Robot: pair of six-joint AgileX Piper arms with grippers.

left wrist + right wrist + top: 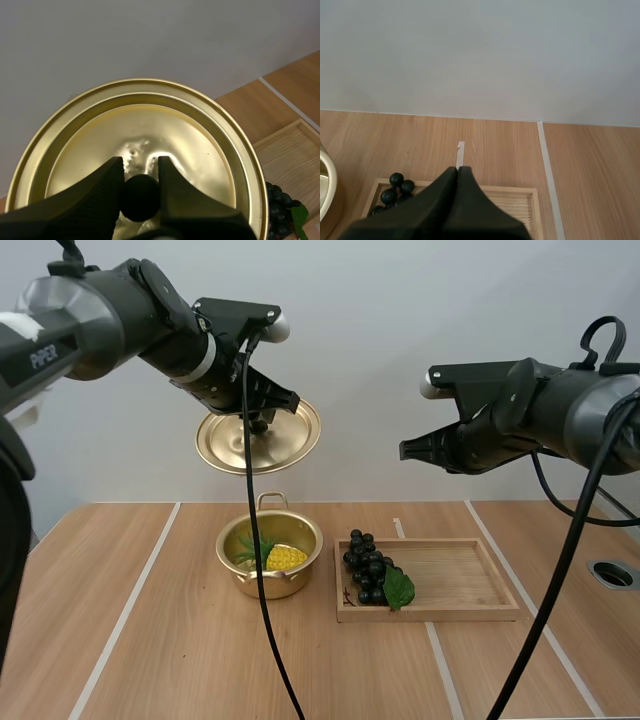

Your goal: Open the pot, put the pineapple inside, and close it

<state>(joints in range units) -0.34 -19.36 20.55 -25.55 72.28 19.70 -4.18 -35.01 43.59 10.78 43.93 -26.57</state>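
Note:
A gold pot (300,536) stands open on the table with a yellow pineapple (284,558) lying inside it. High above the pot my left gripper (259,424) holds the gold lid (292,433), tilted, by its black knob (140,197). The two fingers (102,185) pinch the knob between them. My right gripper (408,449) hangs in the air above the tray, its fingers (451,200) lying together as one dark wedge with nothing in them.
A wooden tray (465,580) sits right of the pot, with a bunch of dark grapes (368,568) and a green leaf at its left end. The grapes (396,186) lie a short gap away from the pot. A round hole (613,574) is in the table at the far right.

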